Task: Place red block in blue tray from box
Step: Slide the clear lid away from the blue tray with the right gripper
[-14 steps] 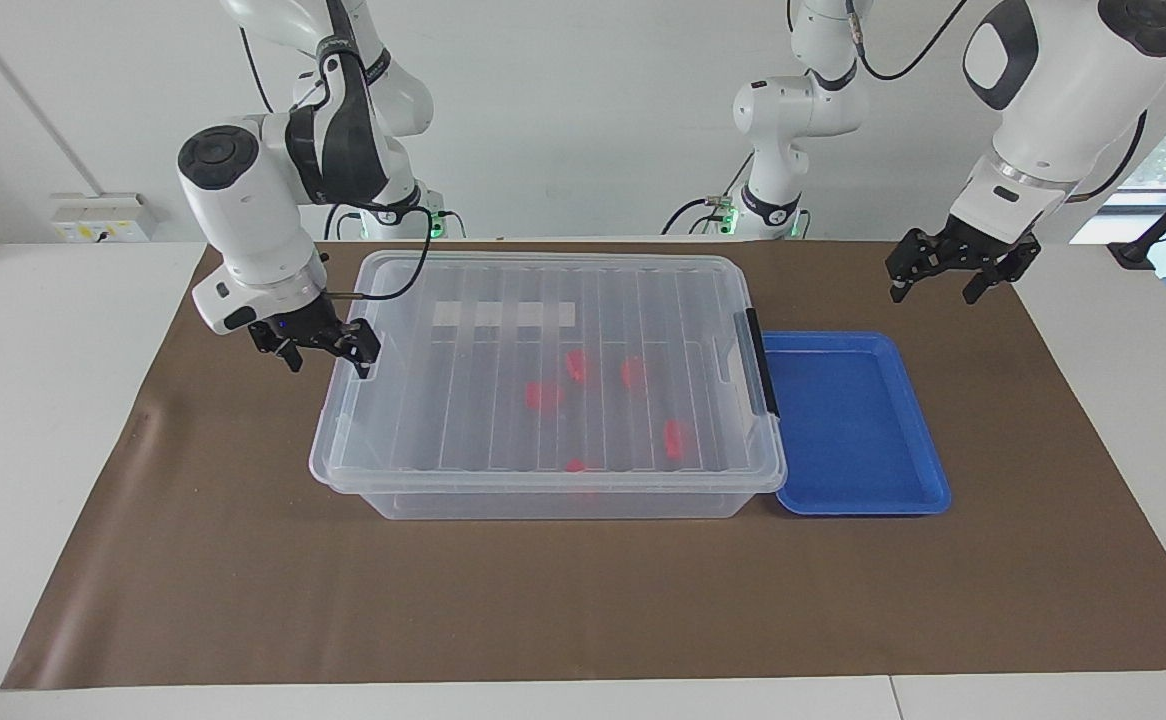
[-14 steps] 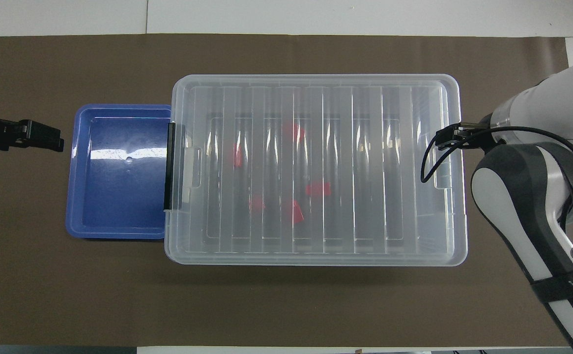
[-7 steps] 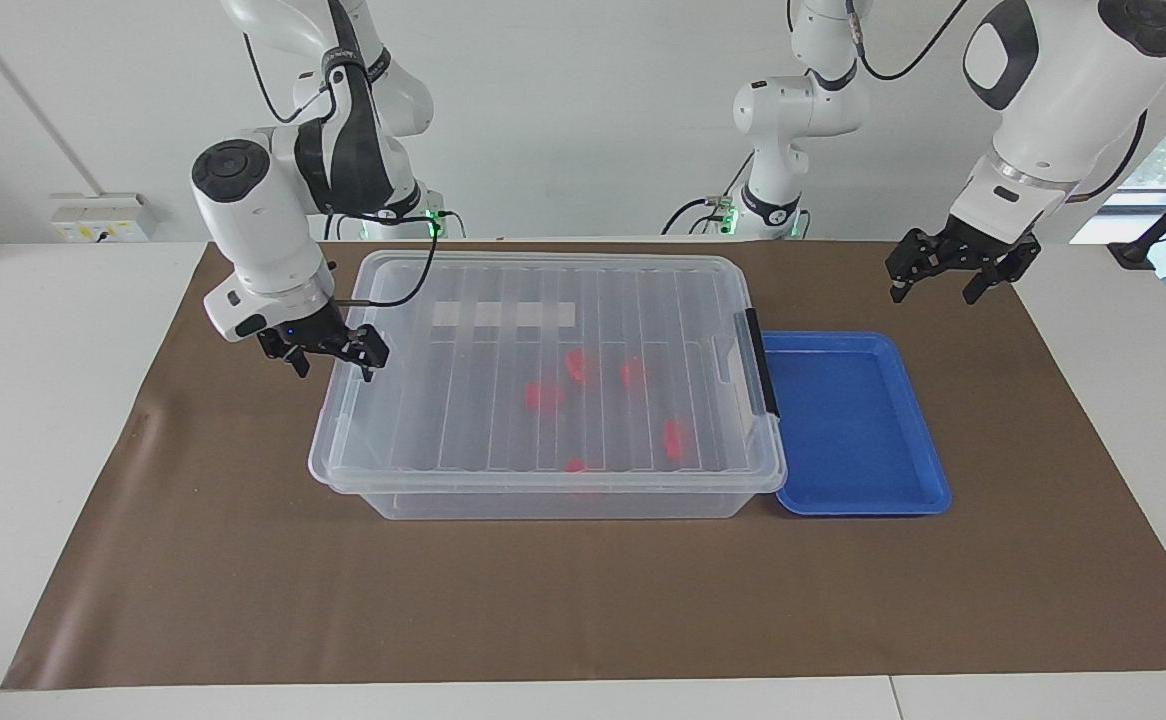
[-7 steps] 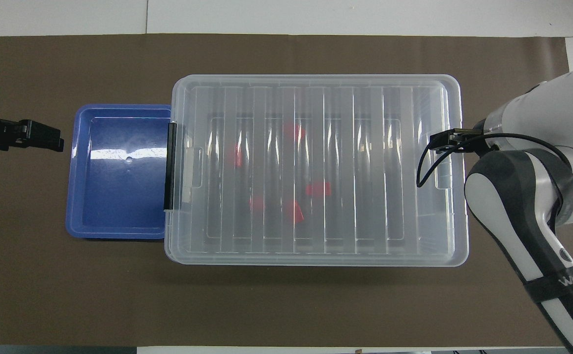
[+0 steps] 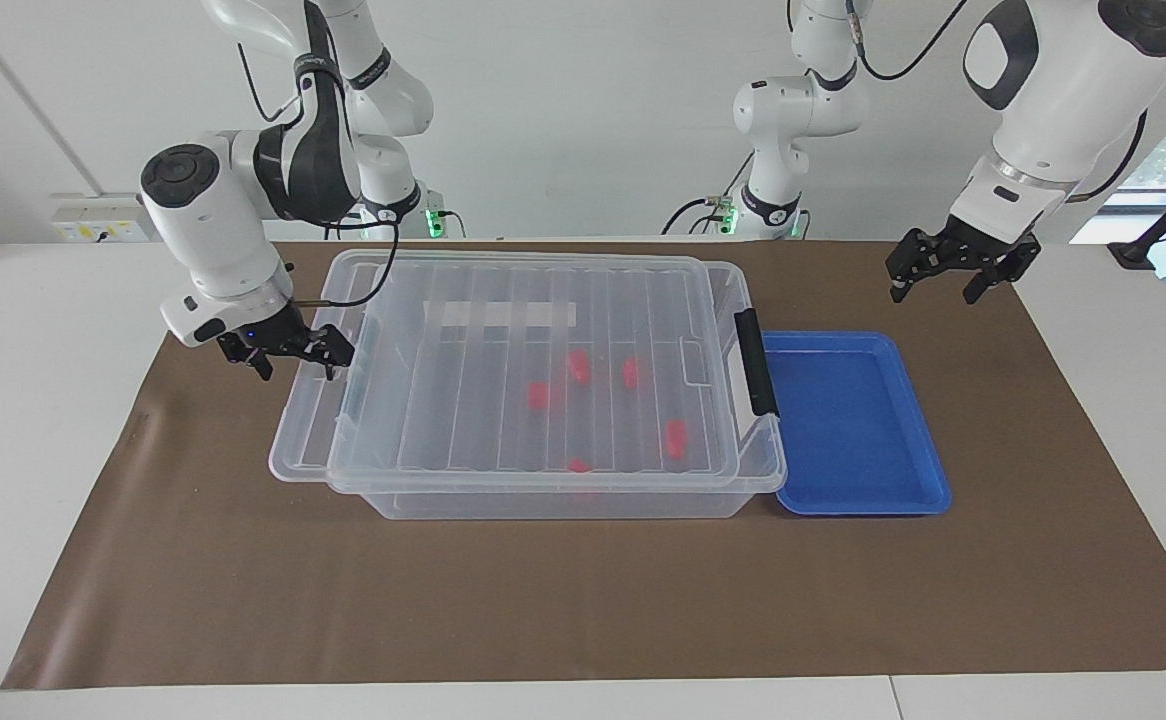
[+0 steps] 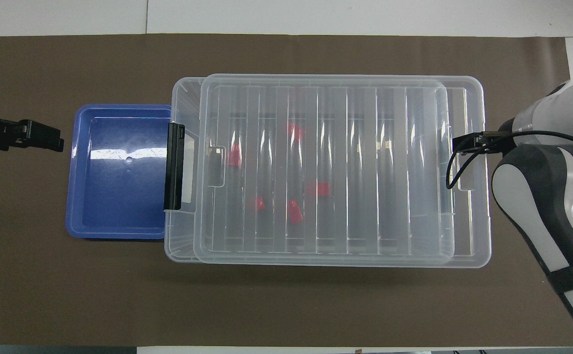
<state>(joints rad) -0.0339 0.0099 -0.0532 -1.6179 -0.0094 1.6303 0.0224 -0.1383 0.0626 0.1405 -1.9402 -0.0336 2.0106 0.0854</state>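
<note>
Brown mat [image 5: 243, 580]: right pincer [image 5: 288, 352] grips lid [image 5: 503, 370]'s end.

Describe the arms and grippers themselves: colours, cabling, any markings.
Both arms are glossy white with dark grey to black joint sections and round black end caps. The right gripper and left gripper are black, two-fingered, on a white wrist flange. A thin black cable loops beside the right wrist, which shows a small blue light. White lettering, cut off by the frame edge, marks the right arm in the overhead view.

Lid [image 5: 503, 370] slid toward right arm's end still covers most of box [image 5: 563, 495], blocking red blocks [image 5: 676, 438]; narrow gap at 9 o'clock by latch [image 5: 755, 362]. Blue tray [image 5: 858, 425] unobstructed.
</note>
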